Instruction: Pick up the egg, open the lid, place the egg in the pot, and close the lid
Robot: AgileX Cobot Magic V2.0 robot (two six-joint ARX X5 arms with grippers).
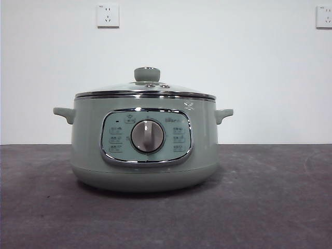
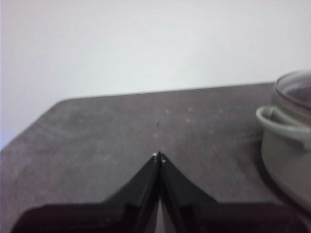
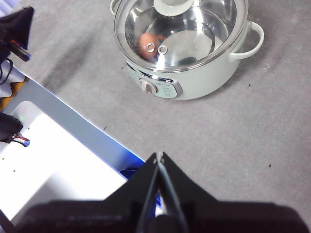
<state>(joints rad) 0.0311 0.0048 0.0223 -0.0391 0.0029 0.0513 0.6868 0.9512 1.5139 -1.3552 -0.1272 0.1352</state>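
The sage-green pot [image 1: 145, 150] stands in the middle of the dark table with the glass lid [image 1: 146, 89] seated on it, green knob up. In the right wrist view the pot [image 3: 194, 77] is seen from above, and the reddish-brown egg [image 3: 147, 41] lies inside it under the lid [image 3: 180, 29]. My right gripper [image 3: 159, 156] is shut and empty, high above the table in front of the pot. My left gripper [image 2: 158, 156] is shut and empty, low over the table beside the pot [image 2: 289, 145], well apart from its side handle [image 2: 277, 121].
The robot's white base and cables [image 3: 43, 160] lie off the table's front edge in the right wrist view. Two wall sockets [image 1: 108, 15] sit on the white wall behind. Neither arm shows in the front view.
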